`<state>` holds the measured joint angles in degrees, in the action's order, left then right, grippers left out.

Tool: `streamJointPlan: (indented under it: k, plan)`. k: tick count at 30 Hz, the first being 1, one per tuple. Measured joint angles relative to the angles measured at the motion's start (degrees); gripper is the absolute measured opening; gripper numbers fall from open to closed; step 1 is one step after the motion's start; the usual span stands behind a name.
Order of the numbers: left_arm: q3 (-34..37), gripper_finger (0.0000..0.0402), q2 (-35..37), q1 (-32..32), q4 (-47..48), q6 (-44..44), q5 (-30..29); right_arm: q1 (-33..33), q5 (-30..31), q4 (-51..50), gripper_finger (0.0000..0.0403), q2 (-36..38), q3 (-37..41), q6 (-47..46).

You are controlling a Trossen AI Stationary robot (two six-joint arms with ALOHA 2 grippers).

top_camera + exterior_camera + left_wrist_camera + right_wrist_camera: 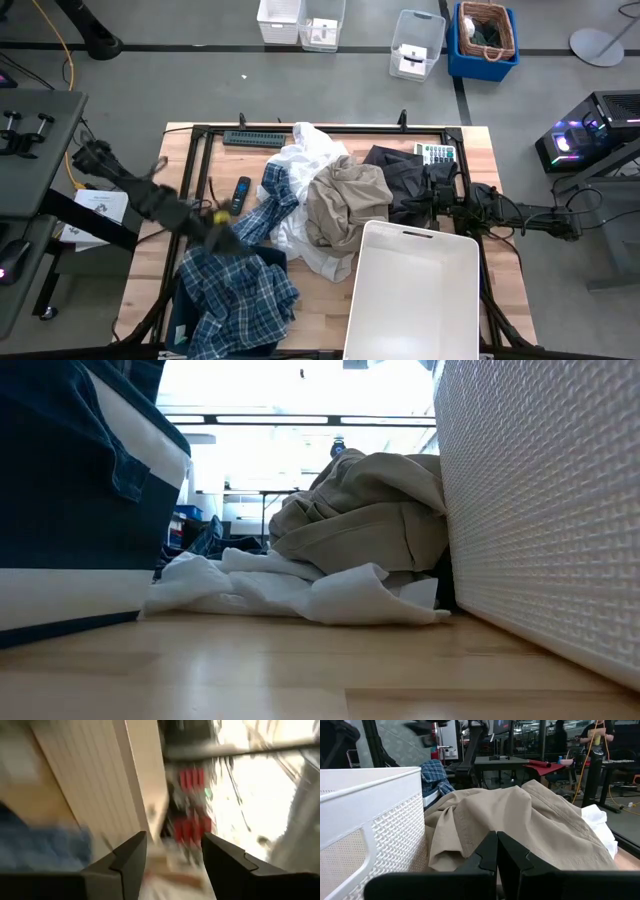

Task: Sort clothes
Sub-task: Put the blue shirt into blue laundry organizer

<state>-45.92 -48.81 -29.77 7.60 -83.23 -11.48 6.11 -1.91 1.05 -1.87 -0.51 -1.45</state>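
While the plaid shirt (238, 290) lies draped over the navy bin (181, 322) at lower left, the left gripper (222, 238), fingers apart and empty, hangs above it, apparently just unloaded; the right gripper (436, 194), fingers together, waits by the beige piece (345, 202) at centre.

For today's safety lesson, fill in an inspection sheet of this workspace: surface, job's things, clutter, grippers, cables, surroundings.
Surface: wooden table, largely covered.
Job's things: plaid shirt at the front left, partly over the navy bin; khaki piece on the white piece; dark piece beside them.
Clutter: white bin, remote, calculator.
Grippers: left gripper open, empty, above the plaid shirt; right gripper shut, empty, beside the khaki piece.
Cables: yellow cable on the floor.
Surroundings: floor bins, a person beyond.
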Motion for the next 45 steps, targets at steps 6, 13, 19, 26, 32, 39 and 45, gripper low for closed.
streamJointPlan:
  k: [6, 13, 19, 26, 32, 39, 45]
  plan:
    - [0.0, 0.0180, 2.1, 18.9, 30.9, 6.8, 3.0, 0.0, 0.0, 0.0, 0.0000, 0.0, 0.0, 0.0]
    - [4.6, 0.0180, -2.6, 36.4, 44.3, 19.8, 17.2, 0.0, 0.0, 0.0, 0.0000, 0.0, 0.0, 0.0]
    - [9.7, 0.0180, -8.6, 40.4, 34.5, 23.7, 28.2, 0.0, 0.0, 0.0, 0.0000, 0.0, 0.0, 0.0]
    - [11.1, 0.0180, -16.3, 40.7, 34.0, 26.3, 29.5, 0.0, 0.0, 0.0, 0.0000, 0.0, 0.0, 0.0]
    - [11.1, 0.0174, -22.7, 40.1, 30.5, 31.3, 28.8, 0.0, 0.0, 0.0, 0.0000, 0.0, 0.0, 0.0]
    - [11.1, 0.0034, -31.5, 37.0, 24.9, 34.0, 29.4, 0.0, 0.0, 0.0, 0.0000, 0.0, 0.0, 0.0]
    - [4.5, 0.0003, -28.1, 34.2, 29.2, 36.8, 27.6, 0.0, 0.0, 0.0, 0.0000, 0.0, 0.0, 0.0]
